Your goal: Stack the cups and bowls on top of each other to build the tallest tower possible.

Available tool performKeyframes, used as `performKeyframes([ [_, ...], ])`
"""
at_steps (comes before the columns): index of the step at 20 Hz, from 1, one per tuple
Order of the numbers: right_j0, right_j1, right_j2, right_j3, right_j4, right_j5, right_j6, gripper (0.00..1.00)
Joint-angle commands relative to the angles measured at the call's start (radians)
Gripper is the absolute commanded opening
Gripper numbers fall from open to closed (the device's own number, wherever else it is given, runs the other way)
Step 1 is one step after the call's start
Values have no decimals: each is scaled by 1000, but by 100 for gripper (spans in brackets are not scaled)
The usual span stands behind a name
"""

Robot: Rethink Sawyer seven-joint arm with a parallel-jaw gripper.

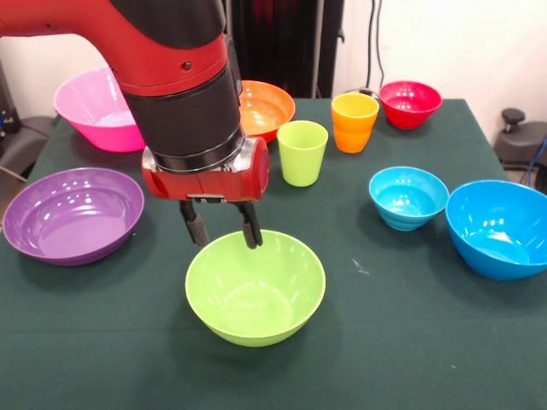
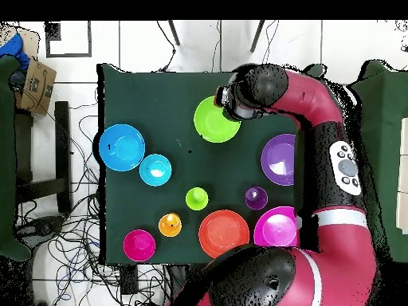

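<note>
We have the gripper (image 1: 224,227) fully open, holding nothing, its fingers above the rim of the green bowl (image 1: 255,295), which sits just below.

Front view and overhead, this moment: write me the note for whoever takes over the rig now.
Gripper: open, empty, above the rim of the lime green bowl.
Nothing is stacked yet; all pieces stand apart on the table.
Bowls: purple, pink, orange, red, small light blue, big blue.
Cups: lime green, orange, purple.
Left: the whole tower.
</note>
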Motion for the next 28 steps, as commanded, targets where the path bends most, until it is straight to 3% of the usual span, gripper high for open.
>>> performKeyframes([
  [1,37,11,-6,4,-103,119,-180,100],
  [10,46,61,-8,-83,-147,137,-198,100],
  [28,-17,109,17,-163,-190,173,-293,100],
])
